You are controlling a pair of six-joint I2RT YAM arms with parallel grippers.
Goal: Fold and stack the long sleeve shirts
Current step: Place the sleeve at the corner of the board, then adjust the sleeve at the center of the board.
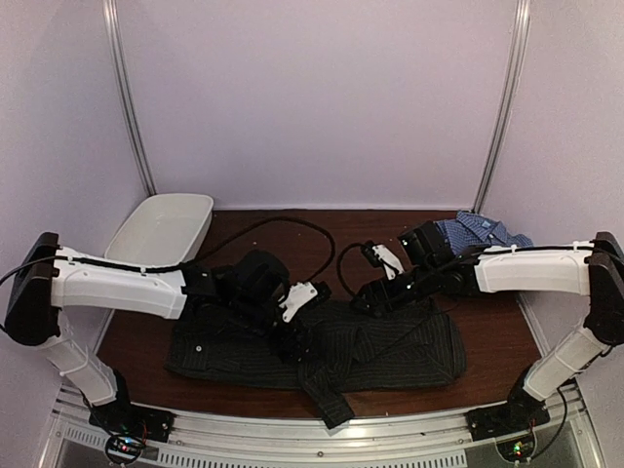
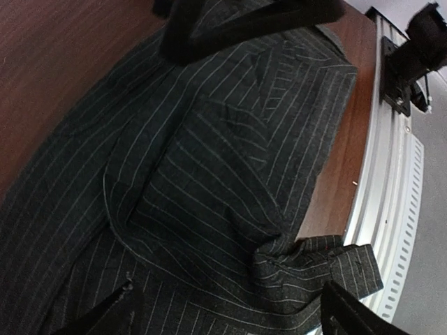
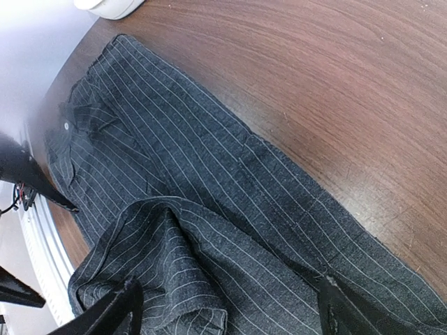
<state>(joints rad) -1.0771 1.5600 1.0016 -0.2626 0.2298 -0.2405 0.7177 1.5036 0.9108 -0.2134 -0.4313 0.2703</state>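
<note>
The left gripper's [image 2: 230, 317] fingers [image 2: 105, 314] stand wide apart with nothing clamped between them. Only rumpled pinstriped cloth lies below them, and the tips do not touch it. The right gripper's [image 3: 227, 314] fingers [image 3: 115, 310] are spread just as wide, holding nothing, above a raised fold of the same cloth.

That cloth is the black pinstriped shirt [image 1: 390, 351]. It is spread lengthwise along the near edge of the tabletop [image 1: 507, 331], roughly midway between the left and right edges, with both grippers over its middle. Its collar end (a pale button shows there) points toward the left edge. One sleeve is bunched across the body, and its cuff [image 2: 335, 269] reaches the near edge, beside the metal rail [image 2: 391, 202].

The blue-and-white checked shirt [image 1: 483, 234] sits crumpled in the far right corner of the tabletop, well apart from the black one and behind the right arm. A white oval tub [image 1: 161, 229] rests at the far left corner. Black cables [image 1: 292, 226] loop over the bare wood between the tub and the checked shirt.
</note>
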